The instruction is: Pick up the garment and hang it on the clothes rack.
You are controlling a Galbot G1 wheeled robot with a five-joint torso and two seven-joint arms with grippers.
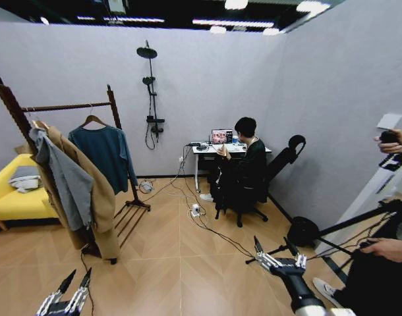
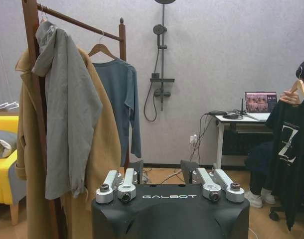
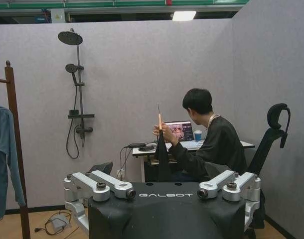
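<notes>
Shirt [image 2: 291,164] on hanger held up by seated person's hand [image 2: 290,97] near desk [image 2: 241,119], well apart from rack [image 1: 69,106], left gripper [image 1: 74,282] and right gripper [image 1: 276,247] low, fingers spread, empty.

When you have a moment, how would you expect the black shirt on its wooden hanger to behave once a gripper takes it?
The garment hangs limp from the hanger in a seated person's hand, so the cloth will probably be floppy and sway. It looks thin, likely light. The hanger seems rigid, so it is probably the steadier place to grasp. Both the left gripper and the right gripper are low, fingers open.
</notes>
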